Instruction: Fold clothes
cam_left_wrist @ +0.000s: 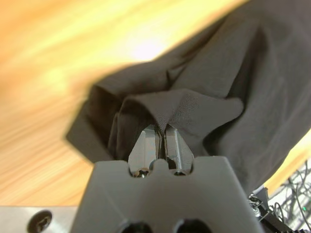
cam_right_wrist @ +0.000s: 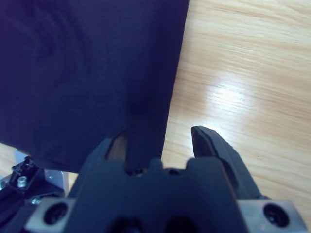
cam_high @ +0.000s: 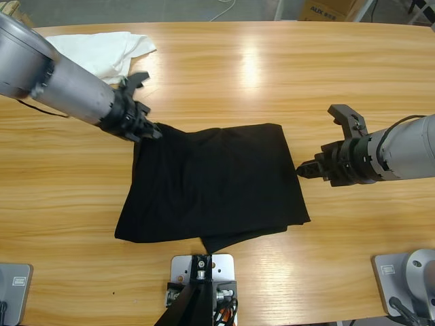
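At the shirt's far-left corner, left hand [cam_high: 151, 130] is clamped tight on a bunch of black fabric; wrist view shows the cloth pinched between closed jaws and tenting up. Right hand [cam_high: 307, 168] sits at the right edge, jaws apart: one over the hem, one on bare wood, nothing gripped. Black T-shirt [cam_high: 214, 183] lies mid-counter, already folded into a rough rectangle, with an underlayer sticking out along the near edge.

My read on the fold: get the right hand closed on its edge first, so both lift together. Lift low, carry across evenly, or the soft cloth will drag and skew. Watch the loose near layer.

Counter [cam_high: 272, 68] is light glossy wood with glare spots. White garment [cam_high: 102, 51] is bunched at the far-left corner, apart from the shirt. Cardboard box [cam_high: 326, 9] sits beyond the far edge.
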